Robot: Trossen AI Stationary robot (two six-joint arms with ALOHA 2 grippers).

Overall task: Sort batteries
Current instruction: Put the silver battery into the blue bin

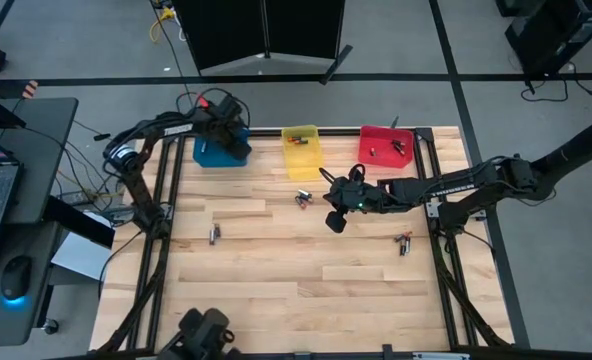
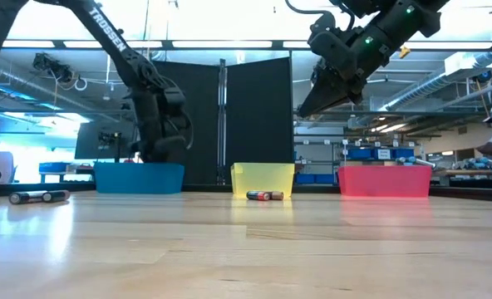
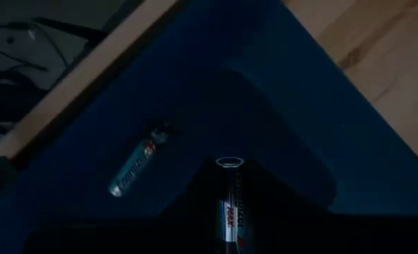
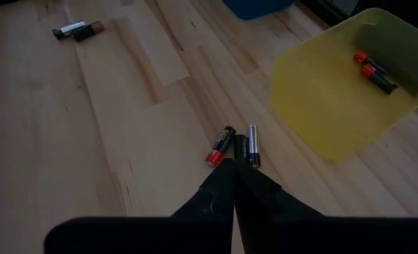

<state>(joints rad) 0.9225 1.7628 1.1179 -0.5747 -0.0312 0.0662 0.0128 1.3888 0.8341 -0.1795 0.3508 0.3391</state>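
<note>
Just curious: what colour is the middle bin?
Yellow bin, translucent; the right wrist view shows it best.

Two matte black jointed arms, the left arm [image 2: 138, 79] lettered TROSSEN in white along its link and trailing a red cable at its wrist, the right arm [image 1: 456, 188] showing a small green light near its black tapering fingers [image 4: 230, 194]

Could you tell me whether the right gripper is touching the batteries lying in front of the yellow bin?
Apart. The low view shows the right gripper hanging well above the table, with clear space between its shut fingers and the batteries lying in front of the yellow bin.
</note>
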